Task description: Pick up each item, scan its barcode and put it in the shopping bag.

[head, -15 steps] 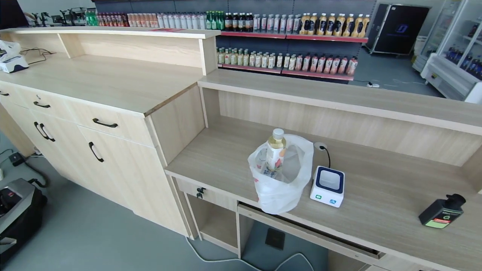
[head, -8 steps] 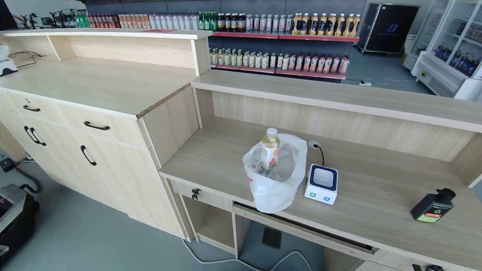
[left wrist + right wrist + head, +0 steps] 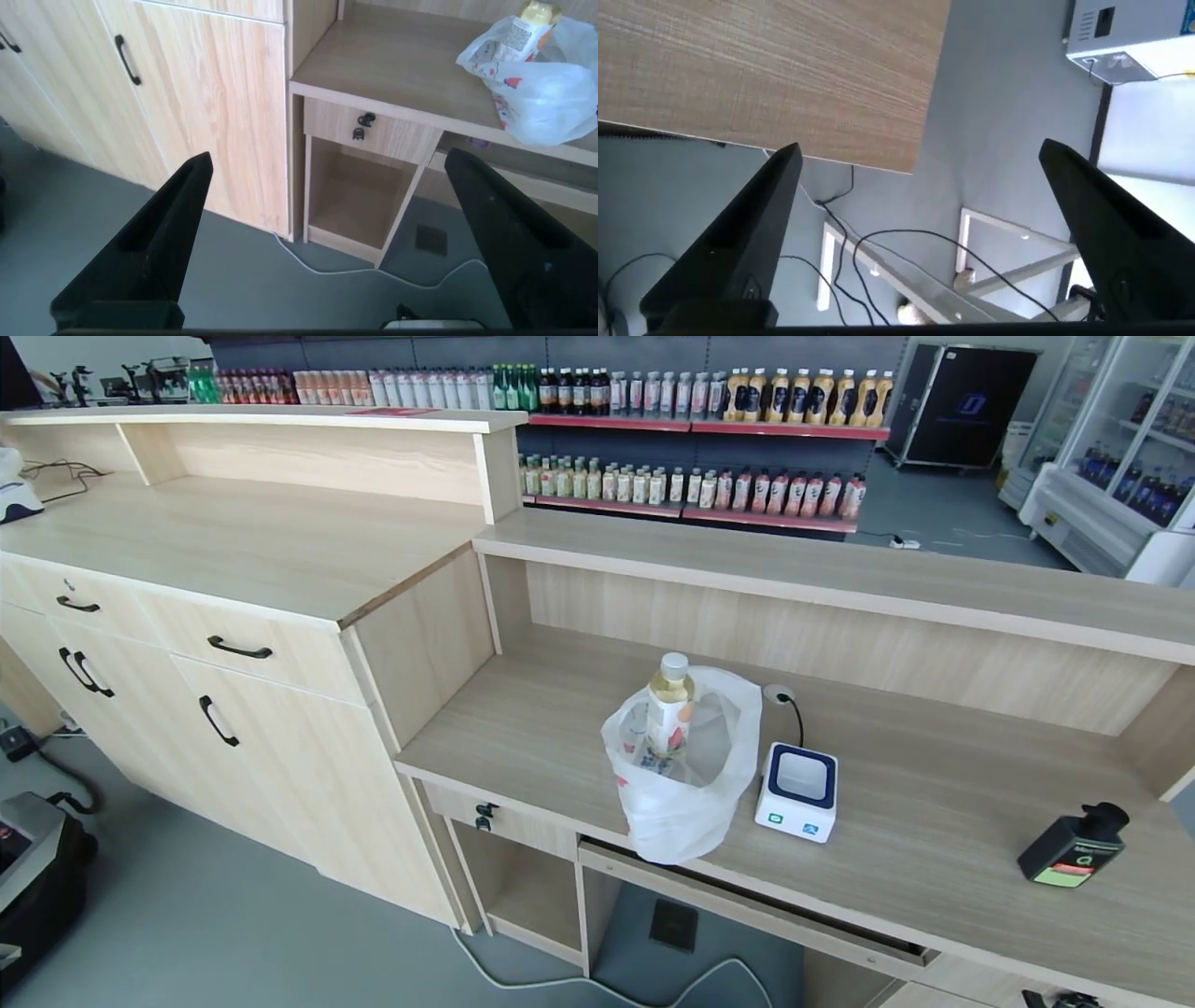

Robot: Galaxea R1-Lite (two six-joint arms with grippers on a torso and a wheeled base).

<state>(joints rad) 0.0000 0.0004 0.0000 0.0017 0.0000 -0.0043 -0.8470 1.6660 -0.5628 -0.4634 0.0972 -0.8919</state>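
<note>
Standing in crinkled plastic bag [image 3: 681,823], bottle [image 3: 670,714]; boxy scanner [image 3: 796,791] beside; left gripper [image 3: 325,161], right gripper [image 3: 920,149] splayed, empty.

The left gripper [image 3: 327,157] and right gripper [image 3: 920,147] are matte black (both alike), their sides wedges narrowing to tips.

You had a pale wood counter [image 3: 934,784] before you, a cabinet [image 3: 280,728] with black handles to its left, grey floor [image 3: 233,924] below, and stocked drink shelves [image 3: 700,429] behind.
</note>
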